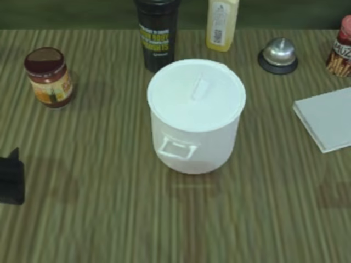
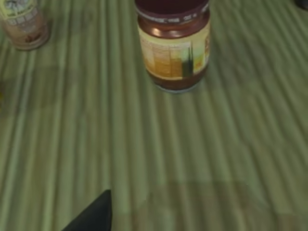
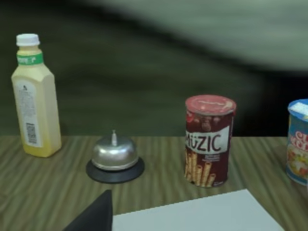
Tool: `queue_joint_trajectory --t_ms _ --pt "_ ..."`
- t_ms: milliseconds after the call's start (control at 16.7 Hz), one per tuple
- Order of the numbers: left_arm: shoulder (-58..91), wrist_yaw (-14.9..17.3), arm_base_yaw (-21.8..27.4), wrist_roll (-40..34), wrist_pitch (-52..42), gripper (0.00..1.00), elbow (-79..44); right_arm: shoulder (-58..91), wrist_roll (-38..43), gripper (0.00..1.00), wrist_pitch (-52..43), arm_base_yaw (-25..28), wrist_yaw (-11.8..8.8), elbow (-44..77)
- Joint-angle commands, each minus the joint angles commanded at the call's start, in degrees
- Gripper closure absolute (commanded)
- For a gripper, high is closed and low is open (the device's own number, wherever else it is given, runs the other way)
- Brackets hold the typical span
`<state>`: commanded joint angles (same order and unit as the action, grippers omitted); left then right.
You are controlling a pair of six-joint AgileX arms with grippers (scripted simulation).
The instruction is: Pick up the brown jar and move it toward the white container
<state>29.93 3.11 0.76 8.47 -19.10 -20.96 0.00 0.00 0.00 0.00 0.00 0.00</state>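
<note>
The brown jar [image 1: 49, 76] stands upright at the table's far left, with a dark reddish-brown lid and an orange-yellow label. The left wrist view shows it [image 2: 174, 45] ahead of my left gripper, well apart from it. My left gripper [image 1: 11, 181] sits at the table's left edge, nearer the front than the jar, open and holding nothing; one black fingertip [image 2: 96, 216] shows. The white container [image 1: 196, 115], a large lidded pot with a side handle, stands mid-table. My right gripper is outside the top view; its one visible fingertip [image 3: 96, 214] hangs open over the slab's edge.
Along the back stand a black tumbler [image 1: 158, 33], a yellow bottle [image 1: 222, 22], a silver bell [image 1: 278, 55] and a red snack can [image 1: 341, 46]. A white-grey slab [image 1: 329, 118] lies at the right. Another small jar [image 2: 21, 21] stands beyond the brown one.
</note>
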Motion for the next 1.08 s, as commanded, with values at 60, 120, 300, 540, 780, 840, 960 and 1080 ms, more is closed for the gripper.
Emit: queue_joint_trajectory --t_ms 60,120,300,540,780,840,960,1080 --pt "4.25 0.47 0.12 1.41 -2.44 0.00 -4.09 0.00 0.00 0.00 0.00 0.00 0.00 0.00" --pt "8.57 0.94 0.22 2.92 -4.82 0.00 -8.66 0.00 0.00 0.00 0.00 0.00 0.00 0.00" --pt "21.66 2.28 0.43 7.79 -11.47 0.00 -24.25 0.00 0.00 0.00 0.00 0.00 0.00 0.00" --pt "39.22 3.79 0.45 14.80 -19.32 0.00 -48.31 0.00 0.00 0.00 0.00 0.00 0.00 0.00" --pt "57.36 4.88 0.19 21.69 -27.11 0.00 -72.69 0.00 0.00 0.00 0.00 0.00 0.00 0.00" --pt "62.04 5.08 0.08 23.31 -29.19 0.00 -78.42 0.00 0.00 0.00 0.00 0.00 0.00 0.00" --pt "71.58 5.38 -0.16 26.33 -33.62 0.00 -88.97 0.00 0.00 0.00 0.00 0.00 0.00 0.00" --pt "81.18 5.59 -0.45 29.05 -38.32 0.00 -98.33 0.00 0.00 0.00 0.00 0.00 0.00 0.00"
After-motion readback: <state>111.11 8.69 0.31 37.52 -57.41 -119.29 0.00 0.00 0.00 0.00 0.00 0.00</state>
